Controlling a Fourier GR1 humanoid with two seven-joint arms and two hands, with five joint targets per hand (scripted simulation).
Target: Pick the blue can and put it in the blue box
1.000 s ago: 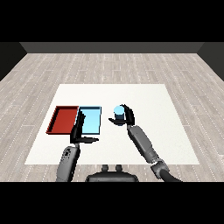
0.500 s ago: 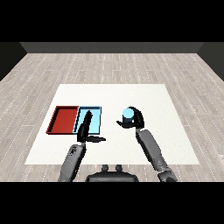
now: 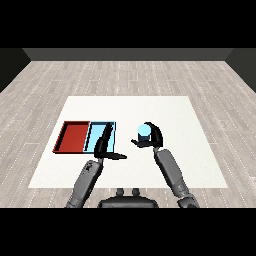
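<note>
My right hand (image 3: 152, 139) curls round the small light-blue cylindrical can (image 3: 143, 132), right of the shallow light blue tray (image 3: 95, 133). My left hand's (image 3: 104, 148) fingers stretch straight over that tray.

Right hand (image 3: 151, 138) raised on a bent forearm, fingers and thumb curled round the blue can (image 3: 143, 132). Left hand (image 3: 104, 147) with fingers straight, thumb stretched sideways toward the right hand.
</note>
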